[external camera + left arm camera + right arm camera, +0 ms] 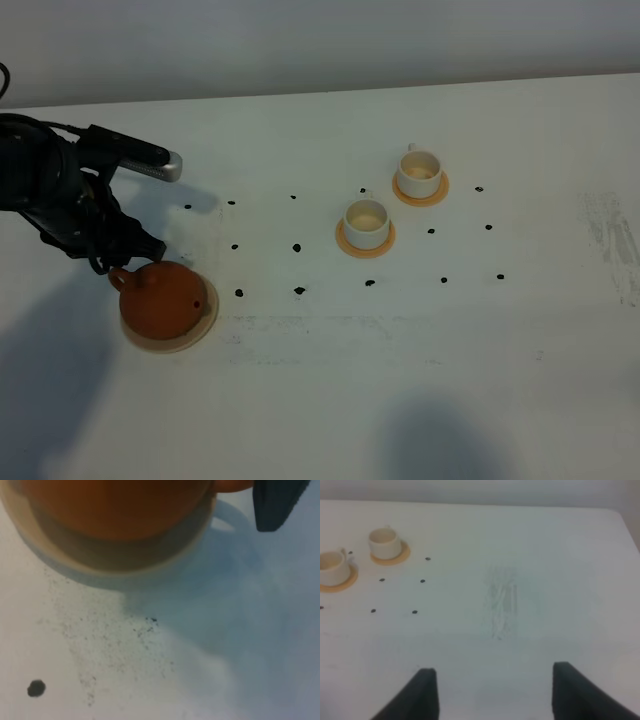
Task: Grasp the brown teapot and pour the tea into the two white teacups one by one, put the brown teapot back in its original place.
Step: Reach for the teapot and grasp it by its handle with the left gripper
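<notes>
The brown teapot (165,302) sits on its beige round coaster (203,325) at the left of the table. My left gripper (128,262) is at the teapot's loop handle (122,279), jaws apart. The left wrist view shows the teapot body (115,505) close up, the coaster rim (125,575) and one dark finger (277,502) beside the handle. The two white teacups (367,222) (419,173) stand on orange-tan coasters right of centre, their insides pale tan. They also show in the right wrist view (332,567) (385,542). My right gripper (495,690) is open and empty, out of the high view.
Small black dots (299,290) mark the white table around the cups. A scuffed grey patch (615,240) lies near the right edge, and also shows in the right wrist view (502,600). The table's far edge meets a pale wall.
</notes>
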`<state>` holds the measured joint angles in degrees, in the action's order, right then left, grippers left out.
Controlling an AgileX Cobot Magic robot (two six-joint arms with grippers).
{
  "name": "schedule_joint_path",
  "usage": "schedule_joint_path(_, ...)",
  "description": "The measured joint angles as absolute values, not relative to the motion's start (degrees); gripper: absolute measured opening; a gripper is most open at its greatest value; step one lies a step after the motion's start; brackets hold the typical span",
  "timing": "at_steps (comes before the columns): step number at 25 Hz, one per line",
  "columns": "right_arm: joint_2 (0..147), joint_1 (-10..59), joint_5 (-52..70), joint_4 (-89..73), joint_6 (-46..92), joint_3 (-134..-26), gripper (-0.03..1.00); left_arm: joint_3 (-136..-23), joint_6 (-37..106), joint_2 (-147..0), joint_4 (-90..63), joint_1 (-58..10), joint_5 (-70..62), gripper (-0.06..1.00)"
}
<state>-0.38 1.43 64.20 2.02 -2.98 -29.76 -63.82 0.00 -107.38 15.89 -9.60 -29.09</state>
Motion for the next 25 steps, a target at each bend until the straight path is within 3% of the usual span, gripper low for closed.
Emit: schedule_joint_path(25,-0.38,1.43,64.2,2.02,-2.98,-29.76,0.48,-63.82,-1.14,-106.67,15.03,-9.49,-38.89,0.46)
